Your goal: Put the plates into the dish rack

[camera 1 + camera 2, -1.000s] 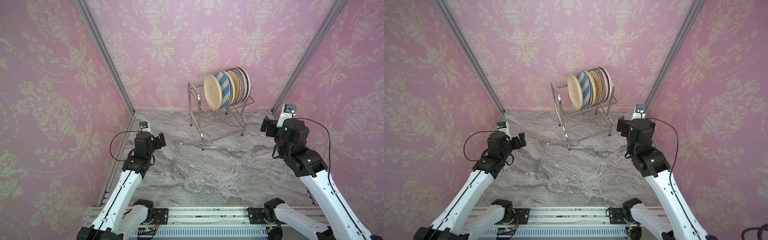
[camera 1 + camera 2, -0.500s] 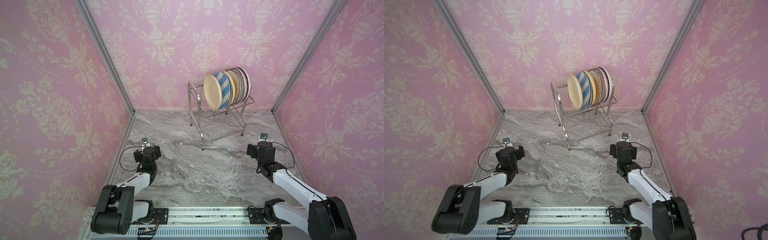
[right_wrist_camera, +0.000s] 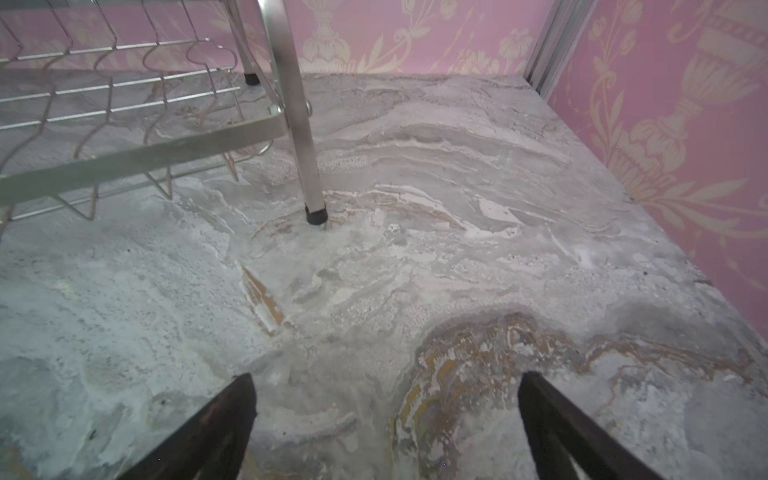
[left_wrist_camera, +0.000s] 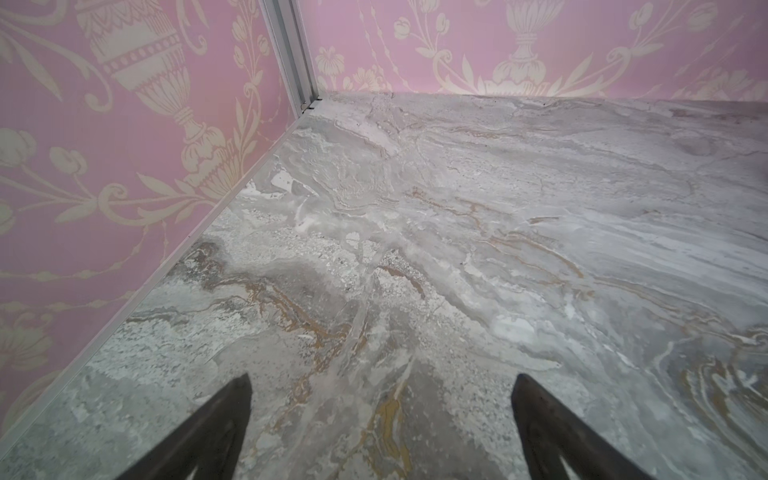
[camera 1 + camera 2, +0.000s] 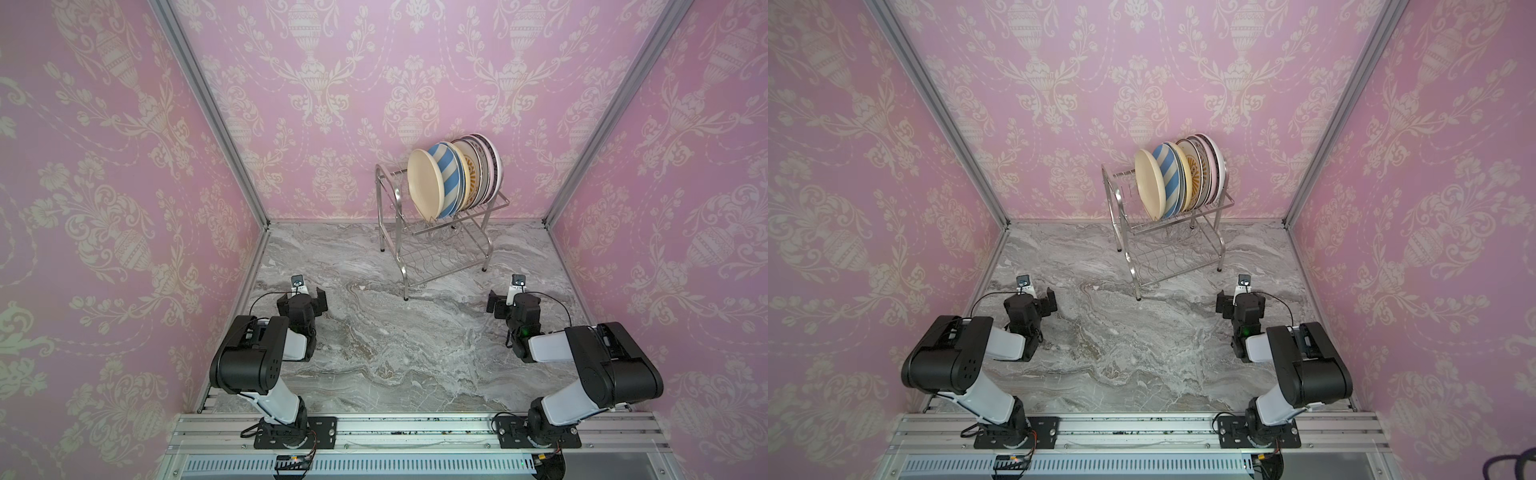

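Against pink wallpaper [image 5: 374, 62], plates [image 5: 424, 185] crowd the dish rack [image 5: 440, 254], rear ones seemingly half-hidden.

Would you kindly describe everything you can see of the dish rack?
The dish rack is shiny steel: two wire tiers with wavy dividers, curved tube end frames, small black feet. It stands upright at the back of the marble table. A row of plates stands on edge in its top tier; the lower tier holds nothing.

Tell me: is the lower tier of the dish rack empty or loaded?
Empty. The plates all stand on edge in the upper tier; the lower tier shows only bare wire, also in the right wrist view.
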`<state>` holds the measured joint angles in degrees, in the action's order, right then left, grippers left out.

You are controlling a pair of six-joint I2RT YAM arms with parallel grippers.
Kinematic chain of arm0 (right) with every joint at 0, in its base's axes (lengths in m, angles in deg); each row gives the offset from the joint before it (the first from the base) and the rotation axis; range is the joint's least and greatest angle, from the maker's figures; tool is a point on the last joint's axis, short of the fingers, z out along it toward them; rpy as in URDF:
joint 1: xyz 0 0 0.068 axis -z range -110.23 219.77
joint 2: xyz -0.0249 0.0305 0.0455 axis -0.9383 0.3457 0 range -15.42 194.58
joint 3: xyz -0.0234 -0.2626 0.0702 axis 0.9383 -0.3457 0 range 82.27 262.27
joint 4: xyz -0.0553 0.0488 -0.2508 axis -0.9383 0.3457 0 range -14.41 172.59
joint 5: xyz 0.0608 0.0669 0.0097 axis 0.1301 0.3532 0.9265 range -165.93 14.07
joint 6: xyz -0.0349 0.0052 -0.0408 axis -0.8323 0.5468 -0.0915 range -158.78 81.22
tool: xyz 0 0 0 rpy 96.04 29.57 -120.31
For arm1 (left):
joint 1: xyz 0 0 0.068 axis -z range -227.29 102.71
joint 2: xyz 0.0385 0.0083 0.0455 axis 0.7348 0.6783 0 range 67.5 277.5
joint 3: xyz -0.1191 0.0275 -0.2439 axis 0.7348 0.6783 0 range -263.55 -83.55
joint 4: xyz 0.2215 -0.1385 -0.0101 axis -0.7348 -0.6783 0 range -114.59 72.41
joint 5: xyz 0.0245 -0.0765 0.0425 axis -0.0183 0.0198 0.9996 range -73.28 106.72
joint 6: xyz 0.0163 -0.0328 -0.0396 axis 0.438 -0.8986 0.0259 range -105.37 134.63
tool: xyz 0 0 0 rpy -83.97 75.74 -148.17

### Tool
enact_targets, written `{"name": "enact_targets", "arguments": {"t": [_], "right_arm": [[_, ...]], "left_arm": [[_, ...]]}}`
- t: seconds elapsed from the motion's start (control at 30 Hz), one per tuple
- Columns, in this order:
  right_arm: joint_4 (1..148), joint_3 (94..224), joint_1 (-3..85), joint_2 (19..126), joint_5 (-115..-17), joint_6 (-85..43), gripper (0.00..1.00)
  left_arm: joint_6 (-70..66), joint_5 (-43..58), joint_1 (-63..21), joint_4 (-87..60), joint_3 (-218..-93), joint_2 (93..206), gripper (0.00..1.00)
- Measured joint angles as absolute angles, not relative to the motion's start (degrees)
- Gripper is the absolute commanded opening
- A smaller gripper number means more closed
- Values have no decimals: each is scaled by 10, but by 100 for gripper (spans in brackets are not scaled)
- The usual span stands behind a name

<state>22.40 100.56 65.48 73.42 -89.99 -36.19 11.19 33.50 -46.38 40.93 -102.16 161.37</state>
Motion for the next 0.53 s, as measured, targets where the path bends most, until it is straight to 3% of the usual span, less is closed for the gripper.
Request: {"name": "enact_targets", "arguments": {"t": [0.53], "right_arm": [[192, 1006, 655, 734, -885, -362, 100]], "left_arm": [[112, 335, -464, 416, -1023, 1614, 99]]}}
